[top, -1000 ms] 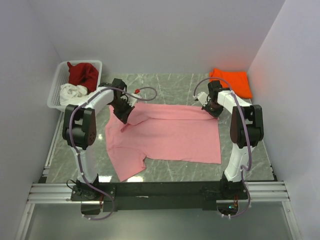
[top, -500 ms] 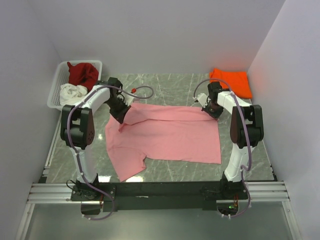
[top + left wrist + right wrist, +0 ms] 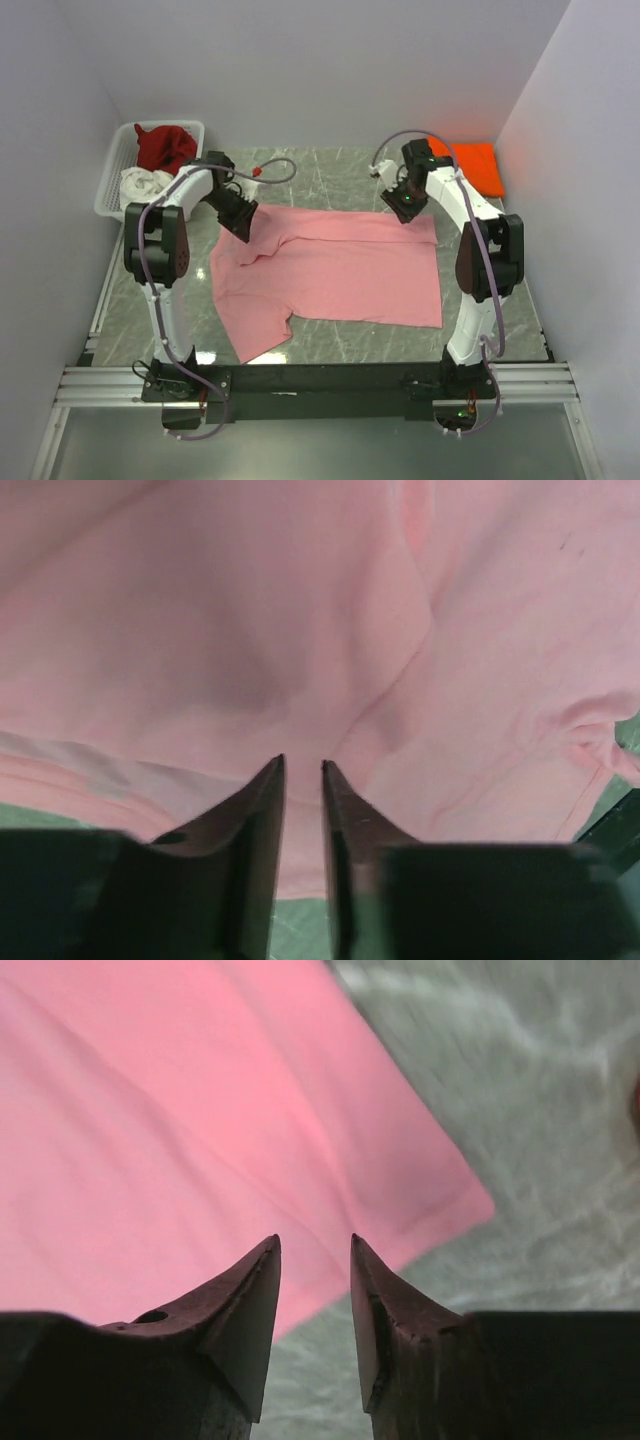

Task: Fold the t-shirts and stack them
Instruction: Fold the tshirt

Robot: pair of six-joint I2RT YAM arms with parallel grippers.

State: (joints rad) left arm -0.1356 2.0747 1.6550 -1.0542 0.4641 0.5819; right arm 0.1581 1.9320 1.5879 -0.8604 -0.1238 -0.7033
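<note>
Pink t-shirt (image 3: pixel 340 270) lay spread flat mid-table (image 3: pixel 330 170), plain single colour, hem edge to the right, one sleeve sticking out toward the near-left. A shallow fold ran along its far edge, and the far-left shoulder area was rumpled. Orange t-shirt (image 3: pixel 478 165) sat folded in the far-right corner, partly hidden behind the right arm. Dark red t-shirt (image 3: pixel 165 148) and white t-shirt (image 3: pixel 140 185) were bunched in the basket (image 3: pixel 112 180) at far left. Left gripper (image 3: pixel 243 222) sat right on the pink shirt's rumpled far-left corner. In the left wrist view its fingers (image 3: pixel 262 820) were nearly together with only a thin slit between them, and creases in the cloth converged at the tips. Couldn't tell whether cloth was actually pinched or just lying under the tips. Right gripper (image 3: pixel 405 207) was over the shirt's far-right corner. In the right wrist view the fingers (image 3: pixel 250 1300) stood moderately apart with nothing between them, the pink corner and bare table showing below, clear of the tips; that view was slightly blurred. Left arm: elbow out to the left, forearm angled in toward the centre, gripper pointing down at the cloth. Right arm: stretched toward the far side, elbow out to the right, wrist high near the orange shirt, gripper aimed down and inward at the pink corner.
</note>
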